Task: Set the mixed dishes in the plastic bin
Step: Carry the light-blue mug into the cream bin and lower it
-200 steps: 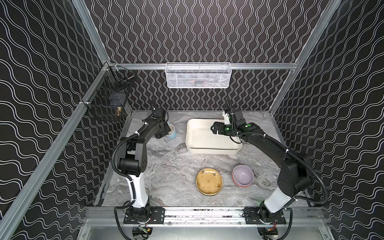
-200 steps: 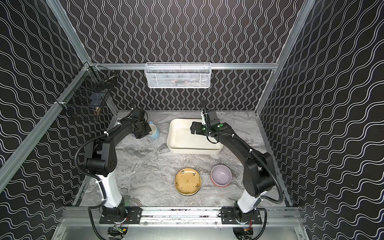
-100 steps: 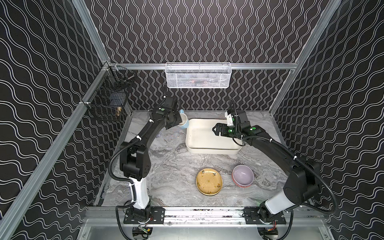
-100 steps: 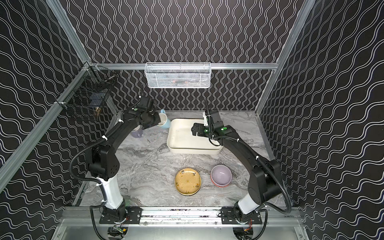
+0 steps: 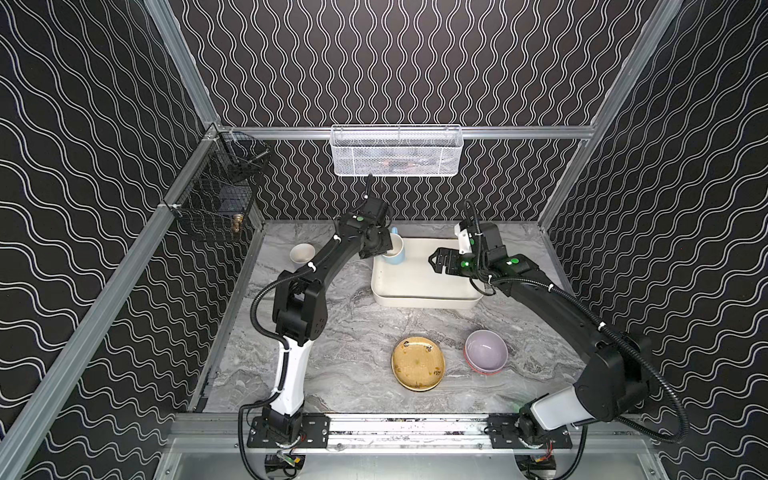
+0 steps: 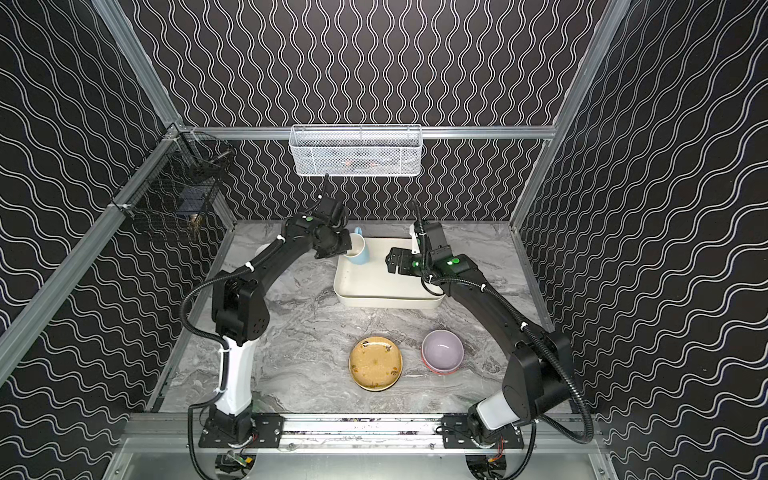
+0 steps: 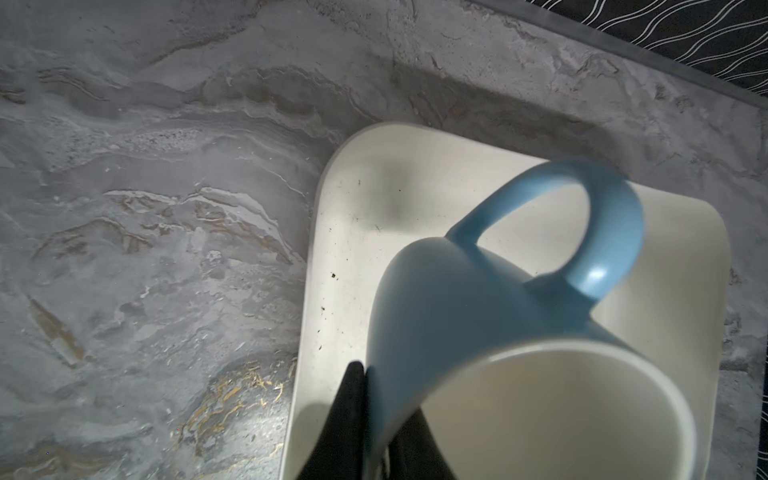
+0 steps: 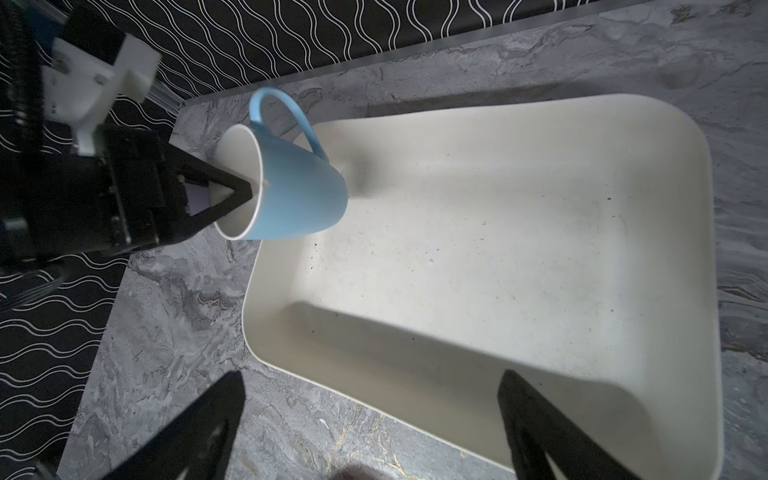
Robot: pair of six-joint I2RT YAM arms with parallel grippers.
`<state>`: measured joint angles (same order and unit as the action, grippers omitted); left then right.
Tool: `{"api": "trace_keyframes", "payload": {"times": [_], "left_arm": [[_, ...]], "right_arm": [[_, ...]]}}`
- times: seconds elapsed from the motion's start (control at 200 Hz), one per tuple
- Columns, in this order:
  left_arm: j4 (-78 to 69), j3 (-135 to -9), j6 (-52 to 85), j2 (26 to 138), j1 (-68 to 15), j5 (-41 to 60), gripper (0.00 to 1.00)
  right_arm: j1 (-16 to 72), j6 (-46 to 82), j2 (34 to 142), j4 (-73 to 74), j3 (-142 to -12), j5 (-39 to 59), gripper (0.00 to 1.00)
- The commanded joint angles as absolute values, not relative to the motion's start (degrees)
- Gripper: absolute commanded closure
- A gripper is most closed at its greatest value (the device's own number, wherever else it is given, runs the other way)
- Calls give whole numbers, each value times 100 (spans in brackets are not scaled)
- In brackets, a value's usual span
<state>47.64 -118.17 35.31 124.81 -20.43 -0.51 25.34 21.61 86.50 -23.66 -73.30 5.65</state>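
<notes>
Grips light-blue mug (image 8: pixel 299 195) by the rim in left hand (image 8: pixel 253 189), one finger inside the white wall and one outside, closed narrow on that thin edge. Carries it roughly upright, handle toward the back wall, over the far-left corner of plastic bin (image 8: pixel 498 249), apparently clear of the floor below. Probably taken at the rim for want of span across the body, and brought in over the corner nearest this arm for lowering. Holds right hand (image 5: pixel 435 261) spread wide and empty above the bin's right side, likely out of the way. Nothing else in the bin.

Out on the counter (image 5: pixel 332 353): mustard plate (image 5: pixel 418 363) with lilac bowl (image 5: pixel 486 355) just beside it at the front, another mug (image 5: pixel 302 252) at the back left.

From the right wrist, shows the rim pinch and the shadow under the mug plainly. From the left wrist, two dark fingers (image 7: pixel 349 415), the mug's body, mouth and handle, and bin corner. In both top views, gives the whole layout but hides the pinch behind the wrist.
</notes>
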Motion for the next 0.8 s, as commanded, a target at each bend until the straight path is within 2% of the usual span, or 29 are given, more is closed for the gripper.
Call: {"api": "trace_keyframes", "payload": {"times": [0.0, 0.33, 0.796], "left_arm": [[4597, -11973, 3685, 12566, -2035, -132, 84], [4561, -12186, 3791, 13003, -2045, -226, 79], [3904, -11926, 4068, 13157, -2013, -226, 81]], "right_arm": [[2538, 2179, 8613, -2360, -7265, 587, 4], [2538, 2127, 8653, -2371, -7115, 528, 4], [2347, 2091, 8826, -2373, -7113, 572, 4]]}}
